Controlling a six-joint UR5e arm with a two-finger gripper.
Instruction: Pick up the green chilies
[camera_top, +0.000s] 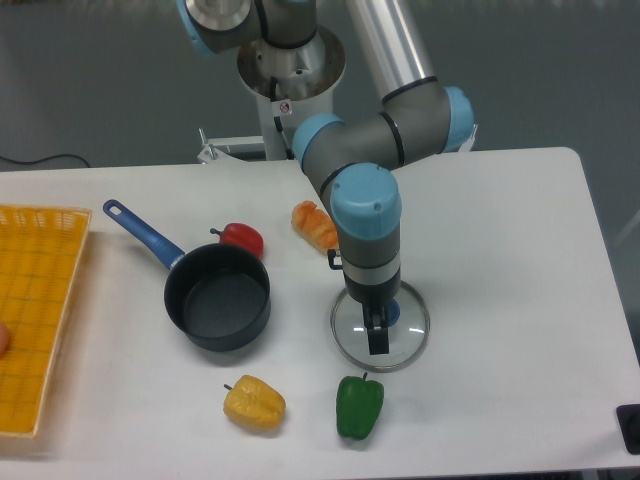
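Observation:
The green chilies (359, 405) are one glossy dark-green bell-pepper-shaped toy with a short stem, lying near the table's front edge. My gripper (377, 338) points straight down, a short way behind and slightly right of the pepper. It hangs over a round glass lid (352, 342). From this camera its fingers (378, 342) show as one narrow black bar, so the gap between them cannot be read. Nothing visible is held in them.
The glass lid has a blue knob (403, 309). A black saucepan (218, 297) with a blue handle stands left of it. A yellow pepper (254, 402), a red pepper (241, 238) and an orange toy (316, 224) lie around. A yellow basket (35, 300) is at the left edge.

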